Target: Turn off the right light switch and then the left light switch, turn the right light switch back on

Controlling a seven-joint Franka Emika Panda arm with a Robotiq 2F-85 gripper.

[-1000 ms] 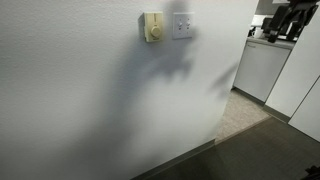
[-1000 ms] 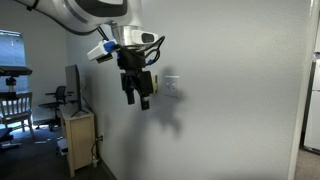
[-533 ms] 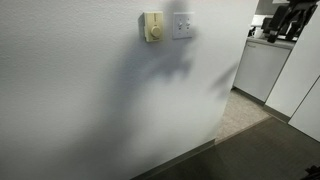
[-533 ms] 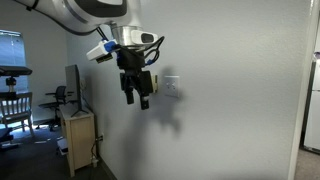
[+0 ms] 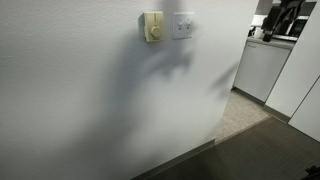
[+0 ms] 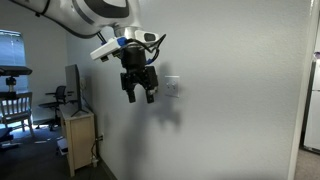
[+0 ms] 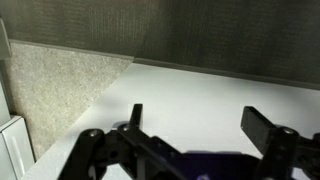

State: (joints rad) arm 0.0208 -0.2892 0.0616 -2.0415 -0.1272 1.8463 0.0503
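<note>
The right light switch is a small white square plate [image 5: 182, 25] high on the white wall, just right of a cream-yellow box with a round knob [image 5: 152, 27]. It also shows in an exterior view [image 6: 172, 86]. I can make out two small toggles on the plate. My gripper [image 6: 139, 96] hangs open and empty in front of the wall, just left of the plate and not touching it. In the wrist view the gripper [image 7: 198, 125] shows two spread dark fingers [image 7: 262, 126] over bare wall and floor. The switch is out of the wrist view.
A white cabinet [image 5: 262, 66] stands past the wall's corner, above speckled floor [image 5: 240, 115]. A low wooden cabinet [image 6: 78, 138], a monitor [image 6: 72, 85] and a chair [image 6: 12, 105] stand beside the wall under the arm.
The gripper has turned and shifted slightly towards the switch plate. It stays open and empty.
</note>
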